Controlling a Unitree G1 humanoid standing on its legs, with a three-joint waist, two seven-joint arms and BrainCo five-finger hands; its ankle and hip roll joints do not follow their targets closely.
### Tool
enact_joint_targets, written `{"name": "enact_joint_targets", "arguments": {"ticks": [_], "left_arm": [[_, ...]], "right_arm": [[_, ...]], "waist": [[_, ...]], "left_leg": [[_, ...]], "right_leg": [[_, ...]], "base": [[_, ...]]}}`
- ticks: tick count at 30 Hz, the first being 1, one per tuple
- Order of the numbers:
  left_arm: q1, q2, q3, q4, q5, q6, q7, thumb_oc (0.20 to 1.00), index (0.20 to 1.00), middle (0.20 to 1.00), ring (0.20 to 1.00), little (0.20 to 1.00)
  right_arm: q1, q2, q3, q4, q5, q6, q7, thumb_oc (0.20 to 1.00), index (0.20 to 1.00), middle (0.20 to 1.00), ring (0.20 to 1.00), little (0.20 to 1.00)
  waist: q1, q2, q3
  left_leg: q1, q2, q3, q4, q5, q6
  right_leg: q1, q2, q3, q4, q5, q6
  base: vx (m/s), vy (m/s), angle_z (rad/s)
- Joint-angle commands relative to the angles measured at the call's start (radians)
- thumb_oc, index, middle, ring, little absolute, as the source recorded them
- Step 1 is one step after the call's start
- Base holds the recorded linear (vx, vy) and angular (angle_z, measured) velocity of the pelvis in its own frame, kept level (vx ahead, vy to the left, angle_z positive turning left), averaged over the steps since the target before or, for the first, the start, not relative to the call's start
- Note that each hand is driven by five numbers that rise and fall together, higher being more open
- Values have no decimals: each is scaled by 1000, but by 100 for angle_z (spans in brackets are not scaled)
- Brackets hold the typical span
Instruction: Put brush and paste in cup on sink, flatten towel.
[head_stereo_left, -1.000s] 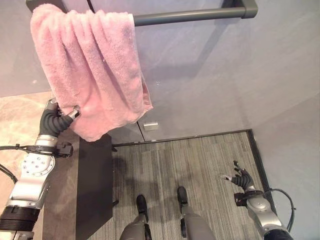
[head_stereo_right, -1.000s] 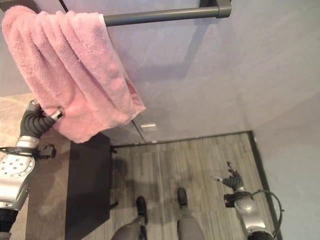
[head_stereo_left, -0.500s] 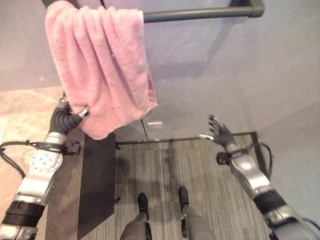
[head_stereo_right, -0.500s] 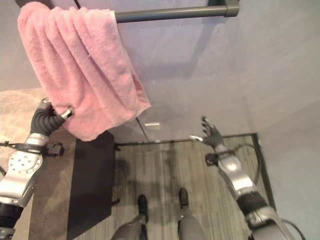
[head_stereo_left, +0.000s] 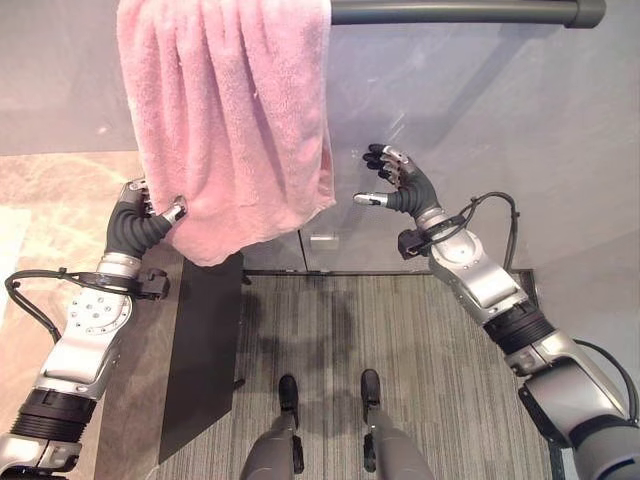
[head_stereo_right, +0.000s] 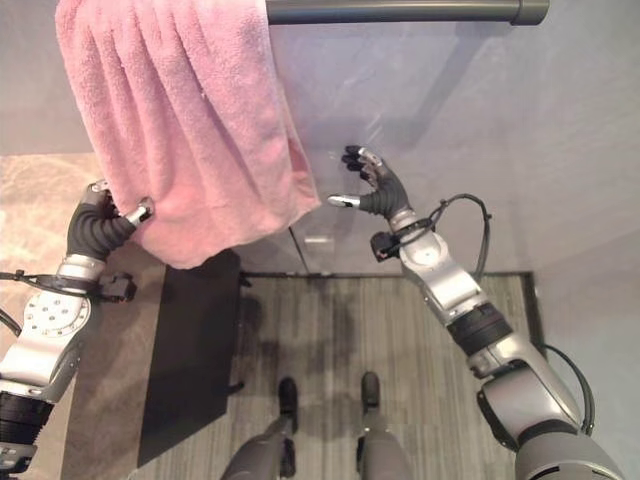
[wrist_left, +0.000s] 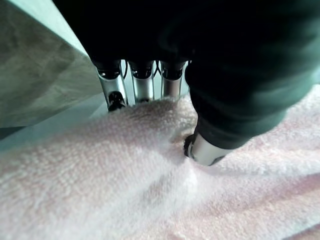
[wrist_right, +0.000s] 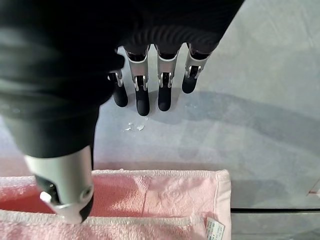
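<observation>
A pink towel (head_stereo_left: 230, 120) hangs bunched in folds over the left end of a dark grey rail (head_stereo_left: 470, 12) on the wall. My left hand (head_stereo_left: 138, 222) pinches the towel's lower left corner between thumb and fingers; the left wrist view has the pink towel (wrist_left: 125, 185) pressed under the thumb. My right hand (head_stereo_left: 398, 183) is raised with fingers spread, open, just right of the towel's lower right edge and apart from it. In the right wrist view the towel's hem (wrist_right: 165, 192) lies below the straight fingers (wrist_right: 165, 75).
A beige marble counter (head_stereo_left: 40, 200) lies at the left, with a dark cabinet side (head_stereo_left: 205, 350) beneath its edge. The grey wall (head_stereo_left: 500, 120) is behind the rail. Striped grey floor (head_stereo_left: 430, 390) lies below. A small white plate (head_stereo_left: 323, 241) sits low on the wall.
My right arm has swung up from near the floor to beside the towel's right edge. The camera has shifted, moving the towel and rail rightward in view. The left hand keeps its pinch.
</observation>
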Motion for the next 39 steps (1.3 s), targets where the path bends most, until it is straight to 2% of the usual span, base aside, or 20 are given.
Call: {"name": "enact_joint_targets", "arguments": {"ticks": [1,15,29,30,31,32,33,34,39], "left_arm": [[-11,93,3,-31,-32,-30,19,200,200,200,200,200],[-26,96,-20,-10,-60,-27,18,200,200,200,200,200],[-11,96,8,-33,-51,-27,35,200,200,200,200,200],[-8,95,12,-35,-46,-26,38,200,200,200,200,200],[-8,93,13,-36,-44,-25,39,200,200,200,200,200],[-8,92,15,-36,-40,-26,41,200,200,200,200,200],[-8,92,15,-36,-40,-26,41,200,200,200,200,200],[-9,85,15,-39,-37,-26,42,200,200,200,200,200],[-5,58,16,-28,-26,-23,48,200,200,200,200,200]], "right_arm": [[-97,18,18,-6,9,-33,-22,1000,1000,1000,1000,1000],[-241,106,113,64,66,-14,-4,1000,1000,1000,1000,1000],[-246,94,117,-7,66,-16,-4,1000,1000,1000,1000,1000],[-240,81,112,-19,56,-16,-5,903,903,903,903,903],[-238,79,111,-22,51,-16,-4,683,683,683,683,683],[-237,74,107,-24,43,-16,-7,683,683,683,683,683],[-237,74,107,-25,42,-16,-7,555,555,555,555,555],[-232,70,98,-32,36,-20,-11,200,200,200,200,200],[-211,72,79,-47,23,-23,-17,200,200,200,200,200]], "waist": [[6,-65,-29],[23,-71,-29],[34,-91,-10],[35,-93,-7],[35,-94,-6],[35,-95,-5],[36,-95,-5],[36,-97,-2],[33,-100,0]], "left_leg": [[-15,99,-44,1,46,-100],[1,108,-45,1,44,-103],[-39,100,-66,1,51,-102],[-40,99,-67,1,51,-101],[-42,99,-68,1,51,-101],[-43,100,-68,1,51,-100],[-43,100,-67,1,51,-100],[-45,99,-67,1,52,-100],[-41,102,-65,1,50,-101]], "right_leg": [[-19,-163,20,-2,59,127],[1,-157,14,-2,47,120],[-18,-160,0,-2,51,119],[-19,-162,-1,-2,52,119],[-19,-163,-2,-2,52,119],[-20,-163,-3,-2,52,120],[-20,-163,-3,-2,52,120],[-22,-161,-1,-2,53,120],[-23,-158,2,-2,51,119]], "base": [[0,0,0],[2,-1,0],[-4,0,3],[0,0,0],[0,0,0],[0,0,0],[0,0,0],[0,0,0],[0,0,0]]}}
